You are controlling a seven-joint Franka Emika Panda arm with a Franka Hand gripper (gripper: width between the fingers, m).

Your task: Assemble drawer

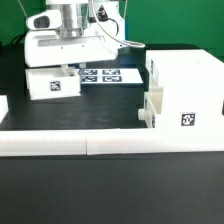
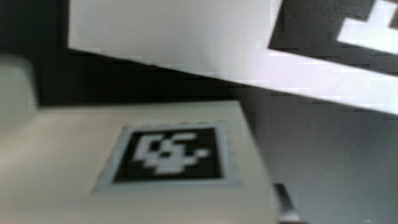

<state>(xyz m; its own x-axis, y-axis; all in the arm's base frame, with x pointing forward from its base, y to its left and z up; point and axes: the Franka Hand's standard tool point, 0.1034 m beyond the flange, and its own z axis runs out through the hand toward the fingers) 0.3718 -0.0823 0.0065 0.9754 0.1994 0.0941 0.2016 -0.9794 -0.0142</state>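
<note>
A small white tray [image 1: 54,85] with a black-and-white tag lies on the black table at the exterior view's left. My gripper [image 1: 68,66] hangs straight down onto its far edge. In the wrist view the tray [image 2: 107,150] and its tag [image 2: 175,152] fill the picture, blurred and very close. A dark strip [image 2: 281,203] stands beside the tray's edge, perhaps a finger. The jaws are nearly shut. The tall boxy housing [image 1: 190,90] stands at the exterior view's right. A second tray [image 1: 152,110] sits against its near left side.
The marker board [image 1: 101,74] lies flat behind the tray, between the robot base and the housing; it also shows in the wrist view [image 2: 196,45]. The long low white border wall [image 1: 100,143] runs across the front. Another white piece [image 1: 3,108] shows at the left edge.
</note>
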